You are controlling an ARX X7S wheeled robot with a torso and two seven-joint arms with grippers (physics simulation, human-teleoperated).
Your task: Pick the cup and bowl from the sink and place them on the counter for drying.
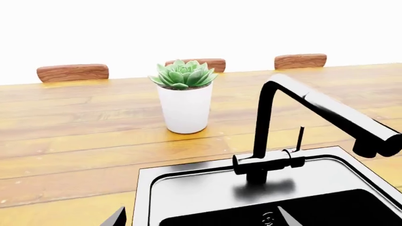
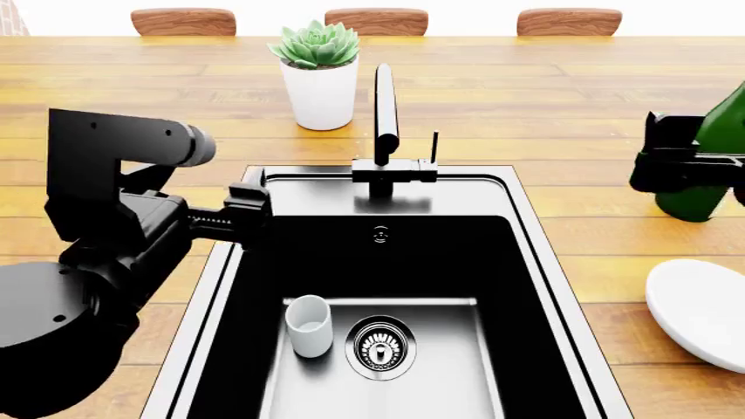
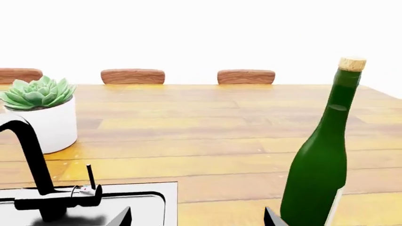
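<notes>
The white cup (image 2: 309, 326) stands upright on the steel floor of the sink (image 2: 466, 262), left of the round drain (image 2: 379, 346). The white bowl (image 2: 702, 312) rests on the wooden counter (image 2: 559, 113) right of the sink, partly cut off by the frame edge. My left gripper (image 2: 250, 209) hovers over the sink's left rear rim; in the left wrist view it (image 1: 201, 221) is open and empty above the sink deck (image 1: 188, 188). My right gripper (image 2: 675, 166) is over the counter beside a green bottle, and it (image 3: 197, 220) is open and empty.
A tall black faucet (image 2: 385, 105) rises at the sink's back edge. A white pot with a succulent (image 2: 317, 87) stands behind it. The green corked bottle (image 3: 320, 160) stands close to my right gripper. Wooden chair backs (image 2: 183, 19) line the counter's far edge.
</notes>
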